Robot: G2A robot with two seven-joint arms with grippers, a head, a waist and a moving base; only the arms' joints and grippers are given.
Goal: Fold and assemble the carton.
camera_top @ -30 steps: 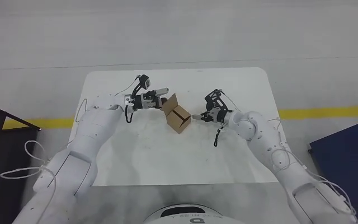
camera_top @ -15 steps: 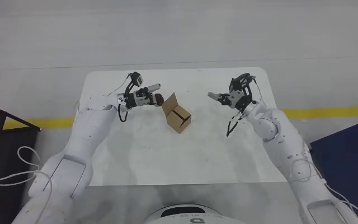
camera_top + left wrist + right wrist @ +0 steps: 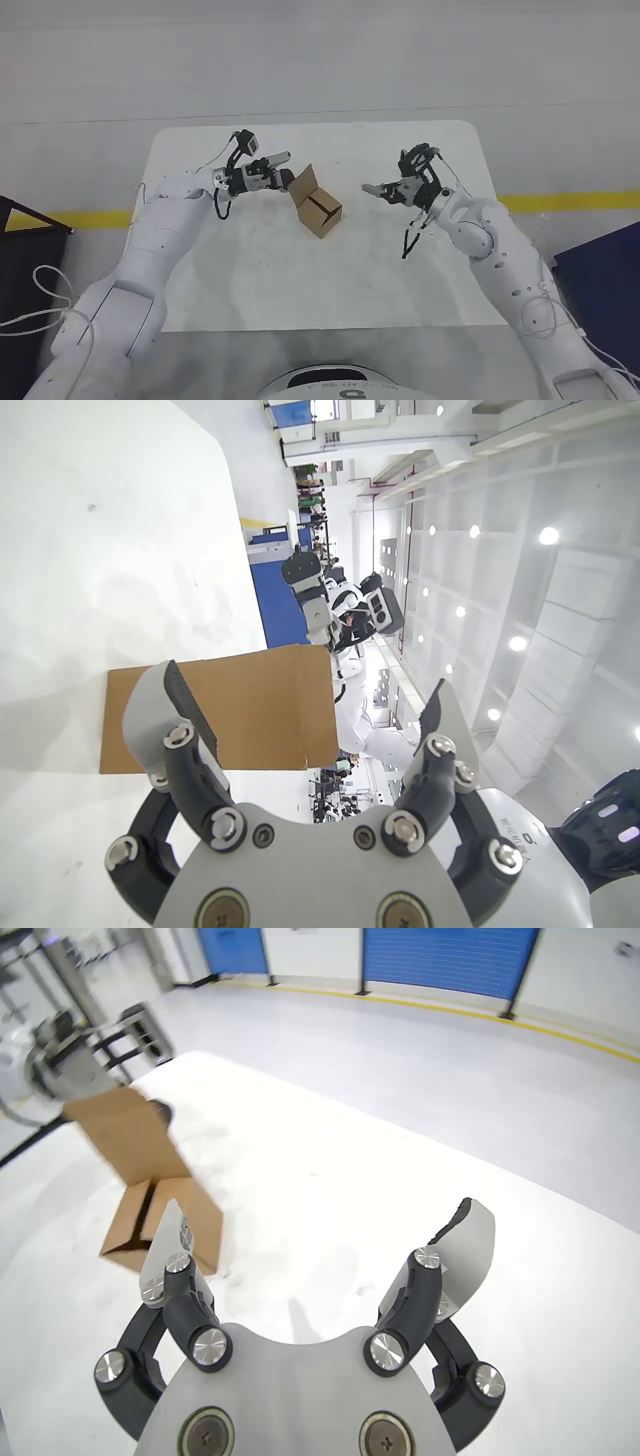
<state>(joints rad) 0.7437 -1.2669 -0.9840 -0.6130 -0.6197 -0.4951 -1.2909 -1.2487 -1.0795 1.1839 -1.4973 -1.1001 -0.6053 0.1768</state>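
The small brown cardboard carton (image 3: 318, 205) sits mid-frame on the white table (image 3: 300, 290), one flap raised. The right gripper (image 3: 372, 189), fingers spread and empty, has swung back down toward it; the left gripper (image 3: 284, 171), also spread, stays just beside the flap.

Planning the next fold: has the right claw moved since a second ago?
Yes. The right claw has moved back toward the carton, away from the table's right edge.
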